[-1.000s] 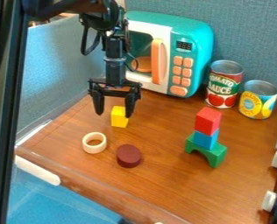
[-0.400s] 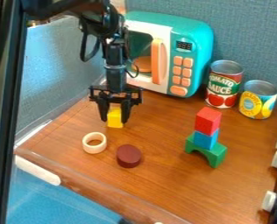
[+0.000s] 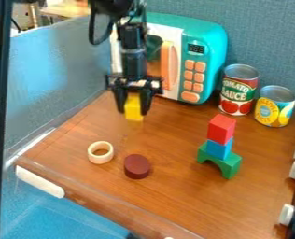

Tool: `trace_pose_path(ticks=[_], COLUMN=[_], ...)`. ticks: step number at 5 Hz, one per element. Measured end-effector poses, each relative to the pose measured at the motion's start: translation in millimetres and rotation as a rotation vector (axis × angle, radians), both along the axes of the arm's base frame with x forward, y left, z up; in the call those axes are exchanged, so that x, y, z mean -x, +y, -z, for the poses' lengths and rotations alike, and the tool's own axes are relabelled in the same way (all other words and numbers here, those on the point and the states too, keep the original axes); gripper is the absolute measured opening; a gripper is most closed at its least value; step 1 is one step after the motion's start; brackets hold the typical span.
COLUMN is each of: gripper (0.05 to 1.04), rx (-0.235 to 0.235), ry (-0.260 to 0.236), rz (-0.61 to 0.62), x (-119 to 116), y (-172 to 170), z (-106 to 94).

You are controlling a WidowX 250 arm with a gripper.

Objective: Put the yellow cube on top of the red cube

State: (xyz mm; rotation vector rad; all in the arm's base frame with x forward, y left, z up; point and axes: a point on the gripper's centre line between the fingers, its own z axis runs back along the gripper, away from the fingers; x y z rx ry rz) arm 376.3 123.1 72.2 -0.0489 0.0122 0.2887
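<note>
The black gripper [image 3: 133,111] hangs at the upper left of the work surface, in front of the toy microwave. It is shut on the yellow cube [image 3: 133,108], which is held between the two fingers, above the wooden surface. To the right and lower down, the red cube [image 3: 221,129] tops a small stack. Beneath it are a blue block [image 3: 218,149] and a green arch block [image 3: 230,164]. Gripper and stack are well apart.
A teal toy microwave [image 3: 204,56] stands behind the gripper. Two cans, a tomato can [image 3: 238,90] and a yellow-labelled can [image 3: 275,106], stand at the back right. A pale ring [image 3: 100,152] and a dark red cylinder [image 3: 136,166] lie in front. White knobs [image 3: 287,214] line the right edge.
The gripper came down around the yellow cube and closed on it. Both have since risen off the surface and shifted slightly right. The block stack has stayed put.
</note>
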Motion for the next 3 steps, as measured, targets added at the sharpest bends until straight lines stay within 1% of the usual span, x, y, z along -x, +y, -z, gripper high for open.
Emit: trace_pose_path(ticks=[1,2,3], gripper=[0.582,0.582,0.582], rx=[-0.006,0.014,-0.001], ry=[-0.048,-0.070,-0.090], rz=[0.093,0.238,0.376], x=[-3.5,-9.5,-12.1], y=[-28.0,-62.7,-94.3], z=[-33.9,-56.2,-80.1])
